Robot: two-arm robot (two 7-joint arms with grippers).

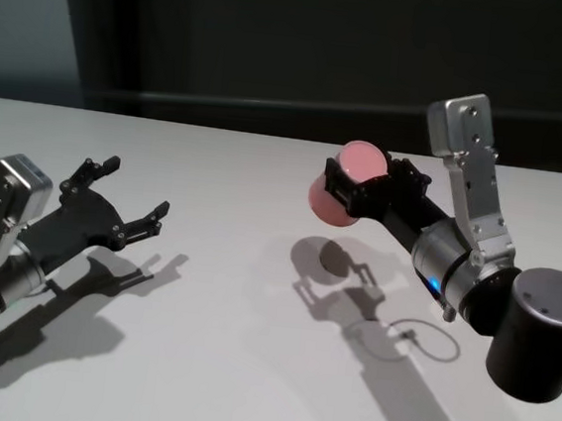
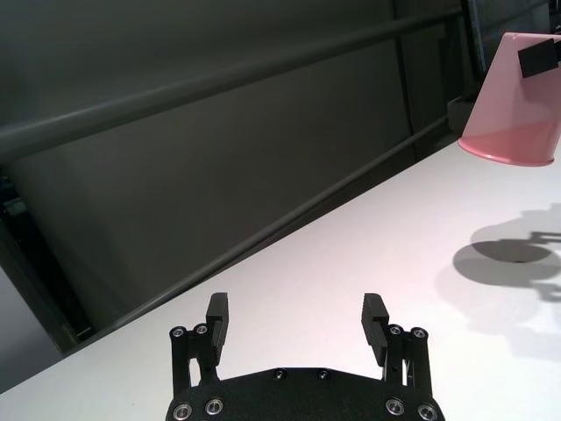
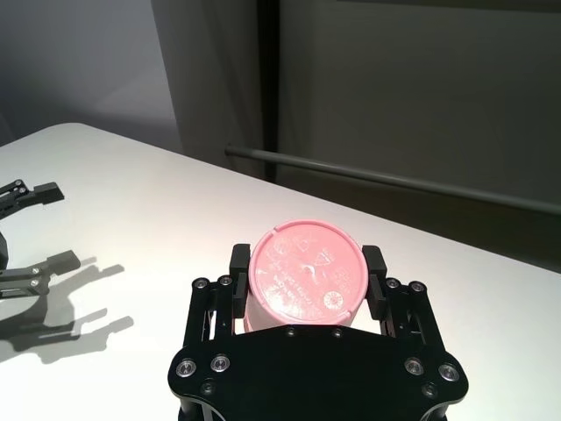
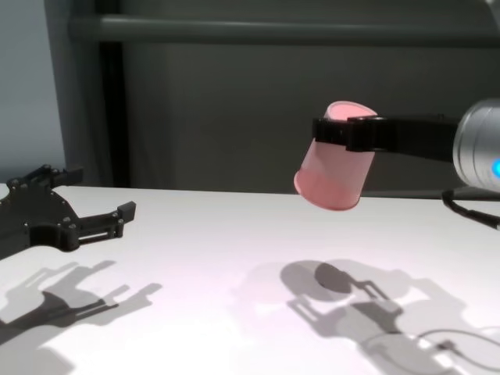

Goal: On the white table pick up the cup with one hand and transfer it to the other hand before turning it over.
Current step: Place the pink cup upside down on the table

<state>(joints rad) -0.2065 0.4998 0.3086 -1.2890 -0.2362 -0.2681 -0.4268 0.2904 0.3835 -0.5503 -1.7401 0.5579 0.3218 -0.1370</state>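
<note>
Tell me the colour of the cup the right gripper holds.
Salmon pink, the cup; clearest in the chest view.

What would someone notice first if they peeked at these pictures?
Probably the small salmon-pink plastic cup hanging upside down in the air, base up and rim down, pinched by the right black skeletal end effector above the broad white table. Next, the left black end effector, fingers spread and holding nothing, low over the table's left side.
</note>
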